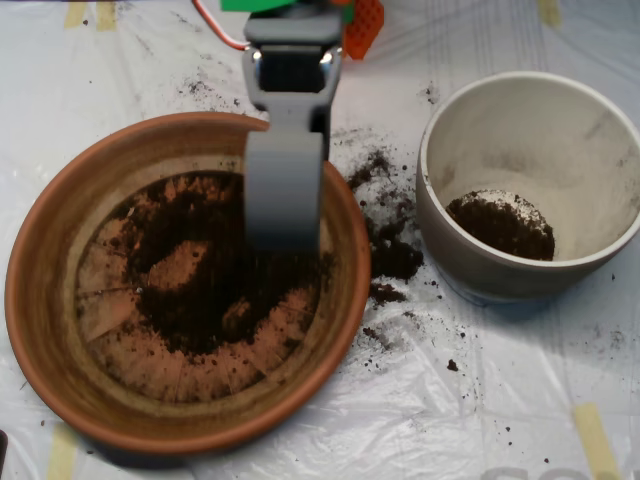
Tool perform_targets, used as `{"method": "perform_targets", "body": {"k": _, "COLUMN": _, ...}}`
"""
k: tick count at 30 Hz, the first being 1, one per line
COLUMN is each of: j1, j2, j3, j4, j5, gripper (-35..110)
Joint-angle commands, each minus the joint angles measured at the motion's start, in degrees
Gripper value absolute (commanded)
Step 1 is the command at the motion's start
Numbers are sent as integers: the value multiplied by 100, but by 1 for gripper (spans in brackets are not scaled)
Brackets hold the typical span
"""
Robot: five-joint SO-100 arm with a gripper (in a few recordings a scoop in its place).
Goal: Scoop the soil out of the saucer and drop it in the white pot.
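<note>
A wide terracotta saucer [60, 300] fills the left half of the overhead view. Dark crumbly soil [215, 290] lies spread across its floor, with bare orange patches showing through. My grey scoop [284, 215] reaches down from the top edge over the saucer's upper right part, its tip well above the soil. To the right stands the deep white pot [470, 120], holding a small mound of soil [502, 224] at its bottom.
Spilled soil [390, 250] is scattered on the white plastic sheet between the saucer and the pot. The arm's orange part [362, 25] sits at the top edge. Yellow tape strips [595, 435] hold the sheet down.
</note>
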Motion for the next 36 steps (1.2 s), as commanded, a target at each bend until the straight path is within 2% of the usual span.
{"method": "perform_targets", "body": {"k": 1, "j1": 519, "j2": 606, "j3": 650, "j4": -422, "j5": -202, "gripper": 40}}
{"method": "perform_targets", "body": {"k": 10, "j1": 1169, "j2": -571, "j3": 1582, "j4": -888, "j5": -712, "gripper": 40}}
{"method": "perform_targets", "body": {"k": 16, "j1": 1274, "j2": -1564, "j3": 1143, "j4": -844, "j5": -826, "gripper": 42}}
{"method": "perform_targets", "body": {"k": 31, "j1": 1485, "j2": -2610, "j3": 281, "j4": -1028, "j5": -826, "gripper": 55}}
{"method": "perform_targets", "body": {"k": 36, "j1": 1336, "j2": -2813, "j3": 158, "j4": -870, "j5": -791, "gripper": 55}}
